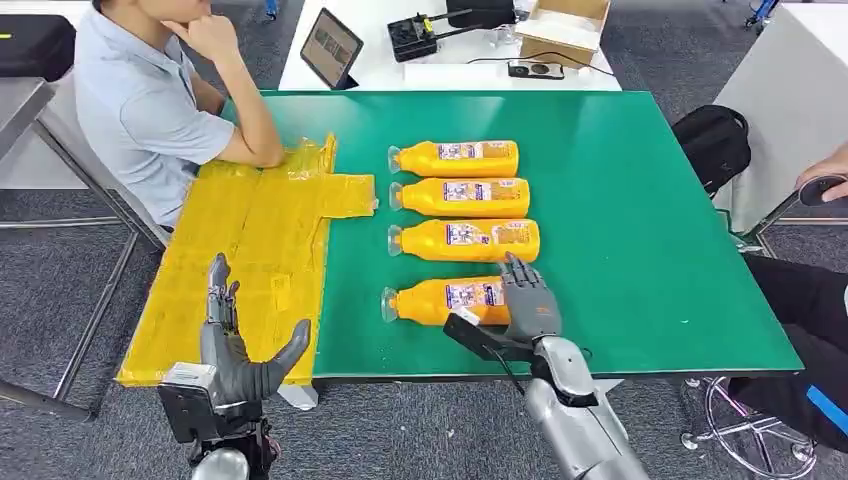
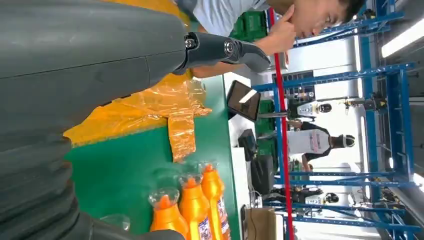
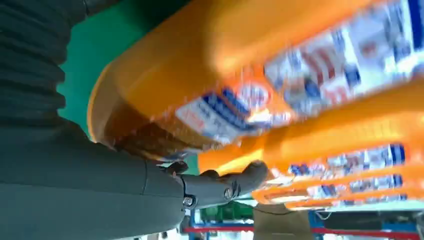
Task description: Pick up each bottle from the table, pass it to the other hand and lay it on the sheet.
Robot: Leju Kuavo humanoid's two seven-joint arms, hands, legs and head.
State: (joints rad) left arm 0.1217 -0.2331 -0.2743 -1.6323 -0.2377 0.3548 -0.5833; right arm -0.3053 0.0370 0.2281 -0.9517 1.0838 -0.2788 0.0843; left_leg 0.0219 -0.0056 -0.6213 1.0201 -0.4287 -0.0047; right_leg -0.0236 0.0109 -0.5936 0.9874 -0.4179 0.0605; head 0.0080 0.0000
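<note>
A green table (image 1: pixel 650 200) carries a yellow sheet (image 1: pixel 250 250) along its left side and four orange bottles lying on their sides in a column, caps pointing toward the sheet. A person (image 1: pixel 150 100) sits at the far left corner, one forearm resting on the sheet.

The nearest bottle (image 1: pixel 440 300) lies closest to the table's front edge. The right hand (image 1: pixel 527 305) is at its base end, fingers extended toward the next bottle. The right wrist view shows the fingers (image 3: pixel 220 182) straight beside the nearest bottle (image 3: pixel 210 95), but blur hides whether they grip it firmly, so I cannot tell.

The left hand (image 1: pixel 235 345) hovers above the sheet's near corner, released, fingers spread and thumb out, holding nothing. The left wrist view shows three bottle necks (image 2: pixel 192 205) beyond the sheet (image 2: pixel 150 105).
</note>
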